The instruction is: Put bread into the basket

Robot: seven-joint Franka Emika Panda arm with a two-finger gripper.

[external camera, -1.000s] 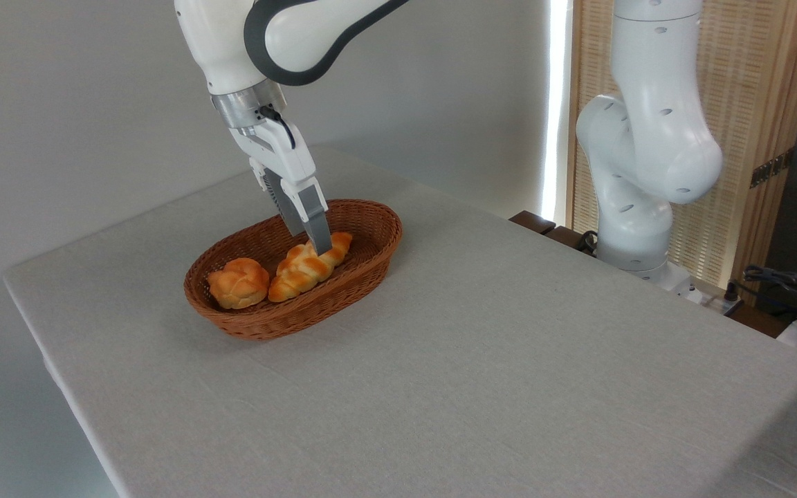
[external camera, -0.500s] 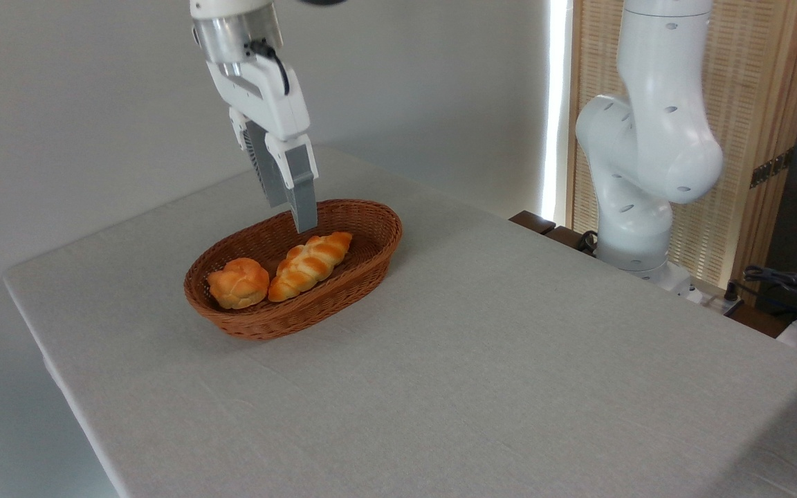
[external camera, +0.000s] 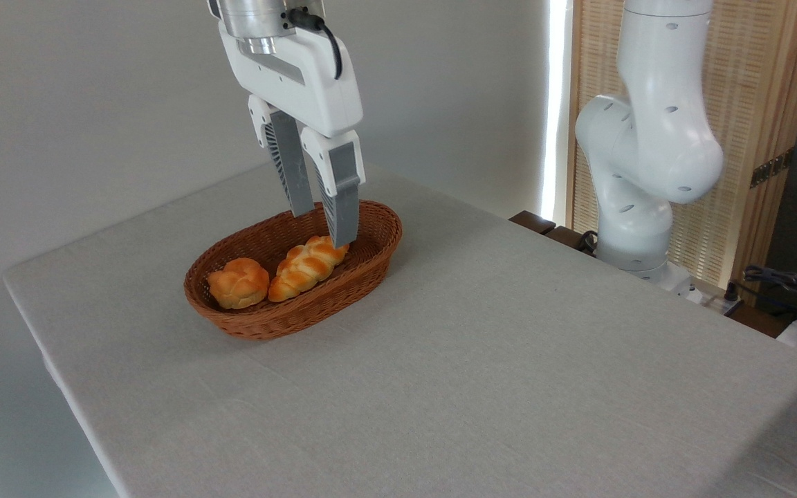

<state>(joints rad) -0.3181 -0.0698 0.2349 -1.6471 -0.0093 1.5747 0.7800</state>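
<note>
Since half a second ago, the gripper (external camera: 321, 225) has turned and slid a bit to the right, so both fingers now show side by side with a gap between them. It holds nothing. The bread (external camera: 307, 266) has not moved. It lies inside the basket (external camera: 281, 319) in the middle left of the frame, its far tip hidden behind one finger (external camera: 342, 200). A small round bun (external camera: 238, 283) sits in the basket too, touching the bread's near end.

The job looks done, I think. To finish well, the arm should go straight up and away, so the fingers do not bump the bread or catch the basket's edge and drag it.

No words, labels or brand names can be read anywhere.
</note>
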